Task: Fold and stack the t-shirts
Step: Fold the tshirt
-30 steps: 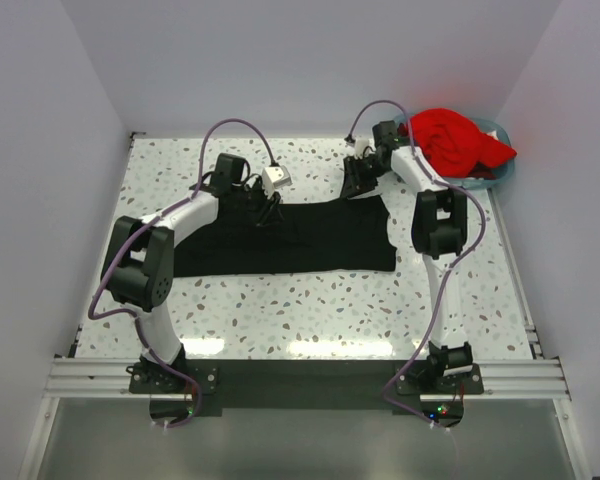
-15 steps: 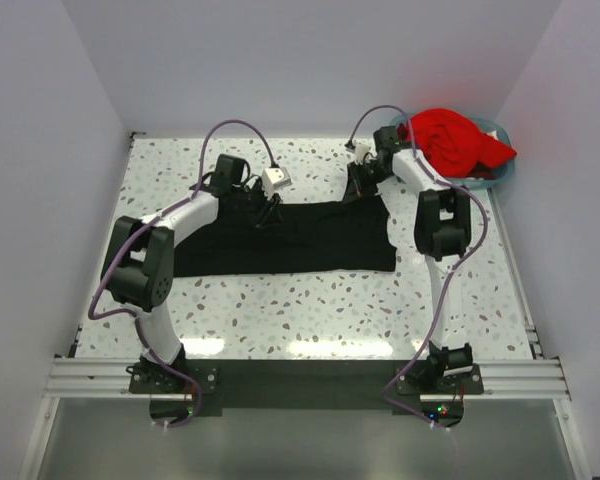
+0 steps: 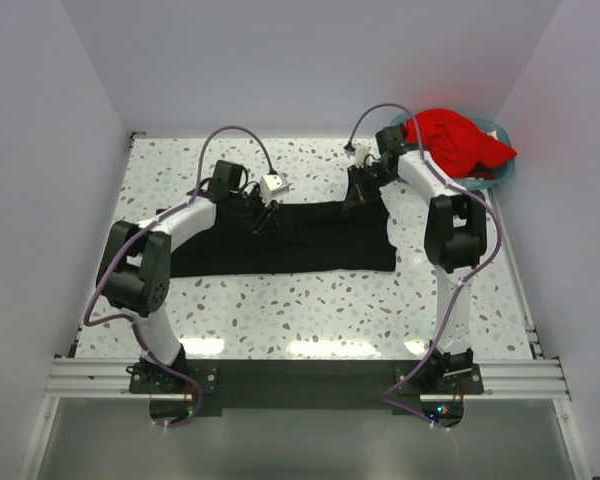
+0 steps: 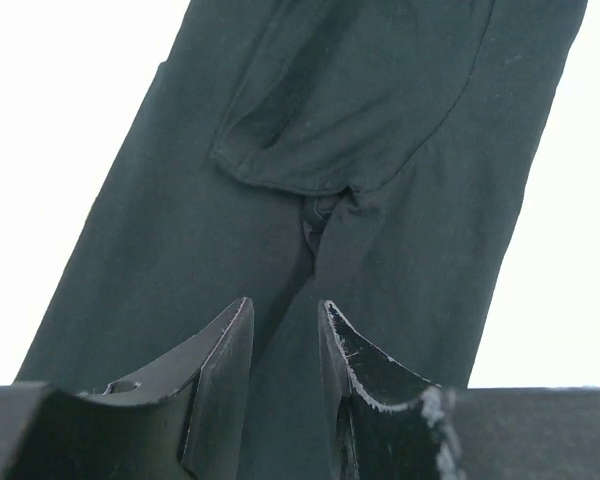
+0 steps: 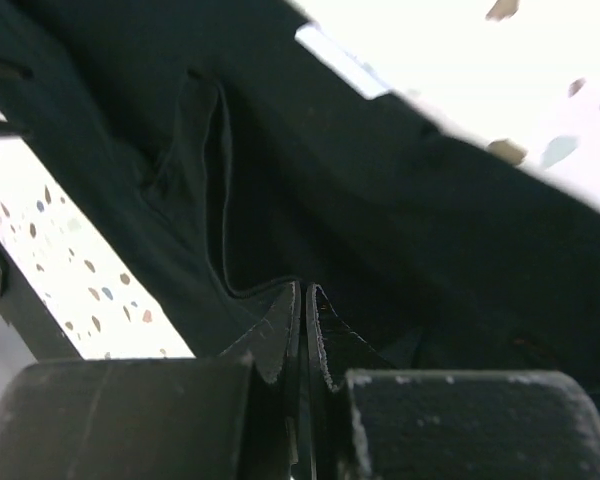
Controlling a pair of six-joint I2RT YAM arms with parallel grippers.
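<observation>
The black t-shirt (image 3: 310,242) lies spread flat across the middle of the table. My left gripper (image 3: 263,218) is at its far edge, left of centre. In the left wrist view its jaws (image 4: 283,325) stand narrowly apart with a ridge of black cloth (image 4: 380,100) running up between them. My right gripper (image 3: 358,195) is at the shirt's far right corner. In the right wrist view it (image 5: 305,300) is shut on a hem of the black cloth (image 5: 400,200). The red t-shirt (image 3: 455,140) lies bunched in the basket at the far right.
The light blue basket (image 3: 502,170) stands at the table's far right corner, close behind the right arm. The speckled white table (image 3: 280,310) shows in front of the black shirt. Walls close in the left, far and right sides.
The right gripper has shifted slightly toward the front at the shirt's far edge and its elbow has swung right. The left gripper has hardly moved. The shirt lies much as before.
</observation>
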